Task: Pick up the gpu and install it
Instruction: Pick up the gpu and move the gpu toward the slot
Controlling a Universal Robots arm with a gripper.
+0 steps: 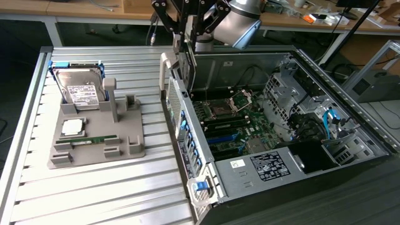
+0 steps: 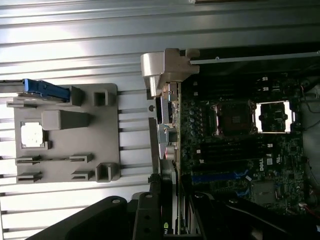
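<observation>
Operator: Layout, please, biggest thing first.

Describer: Your ribbed metal table carries everything. On the exterior view's right lies an open computer case, side panel off, with its motherboard facing up. On the exterior view's left, near the case, sits a gray fixture tray. A hard drive stands upright at the tray's far end, and a green memory stick stands on its long edge nearer the front.

Operator: And my arm?

Describer: Your arm reaches in from the far side. Its gripper hangs over the case wall closest to the tray.

Operator: Where is the gpu?

Describer: The gpu is in your gripper. The fingers are clamped on its upper part, and the dark card hangs straight down below them. It is held upright and edge-on, above the case wall beside the tray. The wrist view shows the gpu as a thin dark strip pinched between the gripper fingers. Below it runs the line where the case wall meets the motherboard. The card is not seated in a slot. I cannot tell whether its lower edge touches the case.
</observation>
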